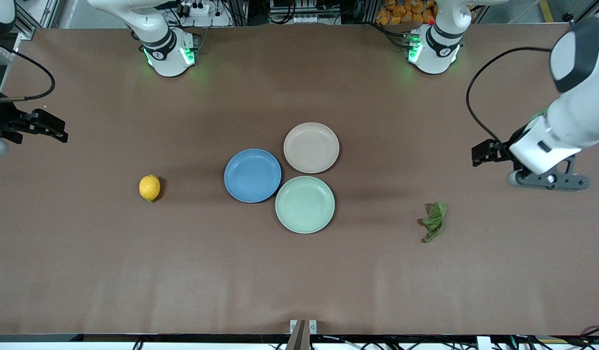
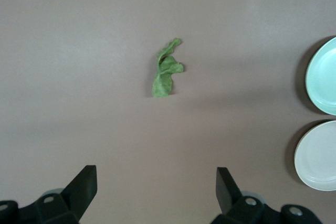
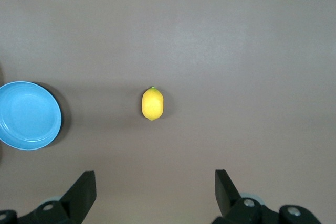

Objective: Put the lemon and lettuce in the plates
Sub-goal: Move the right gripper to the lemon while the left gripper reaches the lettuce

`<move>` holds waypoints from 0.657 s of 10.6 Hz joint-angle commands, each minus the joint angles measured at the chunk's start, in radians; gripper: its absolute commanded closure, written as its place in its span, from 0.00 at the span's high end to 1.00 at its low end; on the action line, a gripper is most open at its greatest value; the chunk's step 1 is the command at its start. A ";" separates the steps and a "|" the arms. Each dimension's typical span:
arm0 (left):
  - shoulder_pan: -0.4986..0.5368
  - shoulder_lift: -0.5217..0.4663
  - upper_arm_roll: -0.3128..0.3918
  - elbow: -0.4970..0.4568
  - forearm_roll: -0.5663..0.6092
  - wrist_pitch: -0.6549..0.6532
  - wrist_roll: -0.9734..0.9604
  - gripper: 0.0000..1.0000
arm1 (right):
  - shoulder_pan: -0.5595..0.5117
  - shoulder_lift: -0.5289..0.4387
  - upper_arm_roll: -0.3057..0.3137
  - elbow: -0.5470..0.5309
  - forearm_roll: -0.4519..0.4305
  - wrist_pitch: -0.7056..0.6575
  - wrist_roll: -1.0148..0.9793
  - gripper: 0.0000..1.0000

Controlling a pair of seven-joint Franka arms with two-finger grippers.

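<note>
The yellow lemon (image 1: pixel 149 187) lies on the brown table toward the right arm's end; it also shows in the right wrist view (image 3: pixel 153 103). The green lettuce (image 1: pixel 434 221) lies toward the left arm's end, and in the left wrist view (image 2: pixel 166 70). The blue plate (image 1: pixel 252 175) and the beige-pink plate (image 1: pixel 311 147) sit empty at the table's middle. My right gripper (image 1: pixel 42 127) hovers open and empty at its end of the table, apart from the lemon; its jaws (image 3: pixel 155 192) stand wide. My left gripper (image 1: pixel 485 152) hovers open and empty (image 2: pixel 156 192) at its end, apart from the lettuce.
A pale mint-green plate (image 1: pixel 305 204) sits empty, touching the other two and nearest the front camera. The left wrist view shows the mint plate (image 2: pixel 323 77) and the beige-pink plate (image 2: pixel 317 156); the right wrist view shows the blue plate (image 3: pixel 29 115).
</note>
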 commanded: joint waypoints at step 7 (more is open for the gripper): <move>-0.035 0.290 -0.002 0.008 0.063 0.178 0.021 1.00 | -0.012 -0.016 0.013 -0.232 0.002 0.220 0.005 1.00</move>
